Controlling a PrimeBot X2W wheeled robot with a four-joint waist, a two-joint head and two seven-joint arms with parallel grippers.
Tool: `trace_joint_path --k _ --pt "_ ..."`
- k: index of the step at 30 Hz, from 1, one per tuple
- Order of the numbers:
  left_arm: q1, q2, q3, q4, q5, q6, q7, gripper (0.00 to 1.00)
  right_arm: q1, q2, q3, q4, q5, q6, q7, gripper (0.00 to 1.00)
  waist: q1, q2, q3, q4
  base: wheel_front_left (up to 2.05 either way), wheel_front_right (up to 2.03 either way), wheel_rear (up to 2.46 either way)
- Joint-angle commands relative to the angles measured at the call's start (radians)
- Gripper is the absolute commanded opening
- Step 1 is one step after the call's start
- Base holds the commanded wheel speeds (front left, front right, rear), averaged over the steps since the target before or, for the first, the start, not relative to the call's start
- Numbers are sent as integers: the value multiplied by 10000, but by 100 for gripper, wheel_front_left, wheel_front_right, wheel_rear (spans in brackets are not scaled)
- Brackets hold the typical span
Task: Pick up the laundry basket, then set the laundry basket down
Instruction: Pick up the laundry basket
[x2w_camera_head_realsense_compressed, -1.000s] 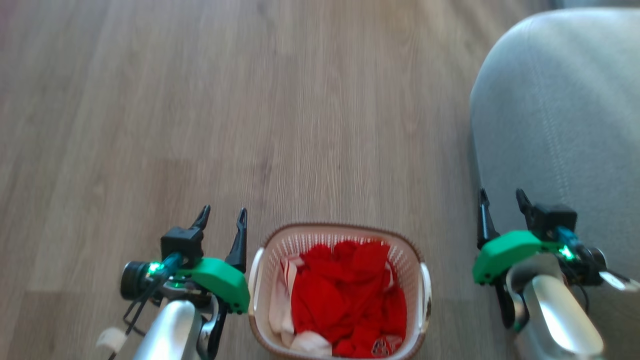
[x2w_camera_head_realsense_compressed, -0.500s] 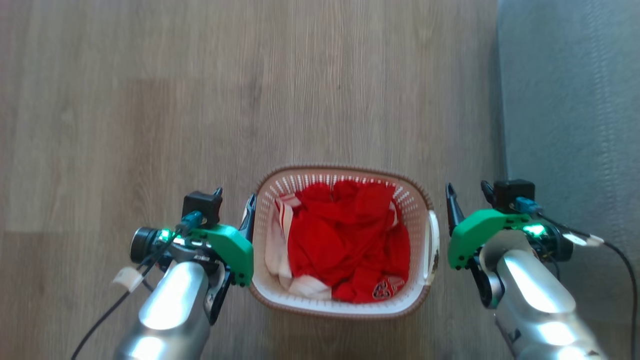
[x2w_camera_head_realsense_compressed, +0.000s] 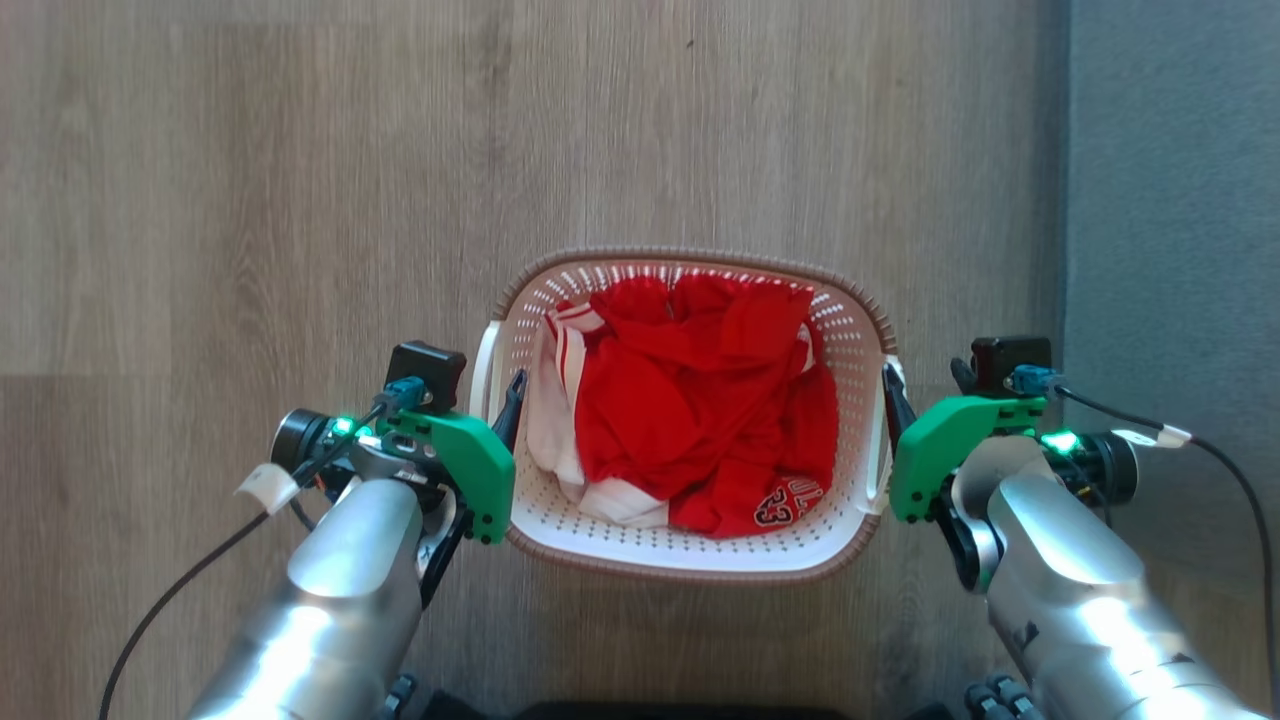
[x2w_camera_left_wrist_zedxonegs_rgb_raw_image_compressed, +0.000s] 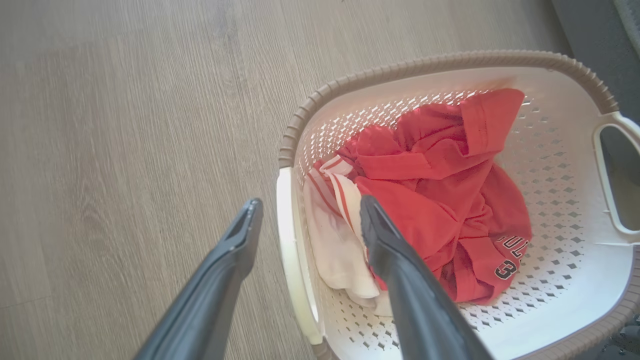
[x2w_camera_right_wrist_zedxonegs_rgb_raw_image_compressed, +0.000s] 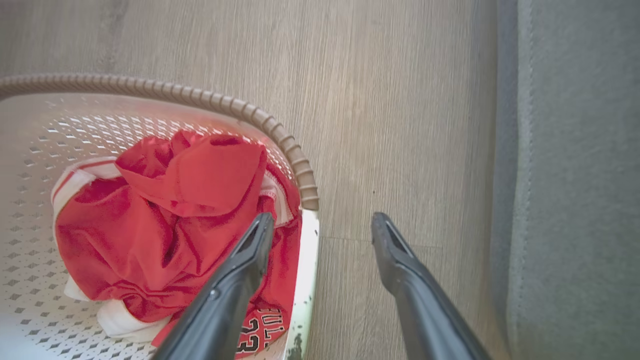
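Okay, head view: the laundry basket (x2w_camera_head_realsense_compressed: 700, 572) sits on the wood-look floor (x2w_camera_head_realsense_compressed: 250, 200) between the two claws, with red cloth (x2w_camera_head_realsense_compressed: 690, 420) and some white cloth (x2w_camera_head_realsense_compressed: 552, 430) piled inside. The left claw (x2w_camera_head_realsense_compressed: 478, 388) is spread wide at the basket's left edge, inner finger just inside the rim, outer one mostly hidden under the wrist hardware. The right claw (x2w_camera_head_realsense_compressed: 925, 385) is likewise wide at the right edge. Nothing is gripped and the basket looks flat on the floor, so I'd judge the pickup not yet done: claws in place, but closing on the handles, lifting and setting down are all left. Left wrist view: the two dark fingers straddle the white left handle (x2w_camera_left_wrist_zedxonegs_rgb_raw_image_compressed: 292, 260), one over bare floor, the other over the white cloth, with a gap on both sides and no contact that I can see. Right wrist view: same, mirrored, with the right handle (x2w_camera_right_wrist_zedxonegs_rgb_raw_image_compressed: 307, 280) between the fingers, one finger over red cloth, the other over floor. Surface: grey-brown plank floor, matte. Outboard of the right claw a dark grey fabric surface (x2w_camera_right_wrist_zedxonegs_rgb_raw_image_compressed: 575, 175) runs alongside; rug or furniture, can't tell.
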Motion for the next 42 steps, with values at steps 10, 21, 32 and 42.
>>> trace_joint_path --k 10,21,32,42 --pt "-680 187 -602 865 -932 -176 -53 100 -315 91 752 412 740 67 310 100 -3 0 941 -78 0 0 0" --pt "-1503 187 -1637 1494 -1837 -235 97 100 -896 91 1397 655 1415 67 933 100 -3 0 1763 -110 0 0 0" --pt "-1877 187 -2687 1569 -2707 -238 810 100 -1356 91 1903 1040 1701 67 1440 100 -3 0 2248 -8 0 0 0" --pt "-2237 187 -3617 1505 -3395 -239 1084 100 -1747 91 2123 1529 1791 67 1539 100 -3 0 2717 191 0 0 0"
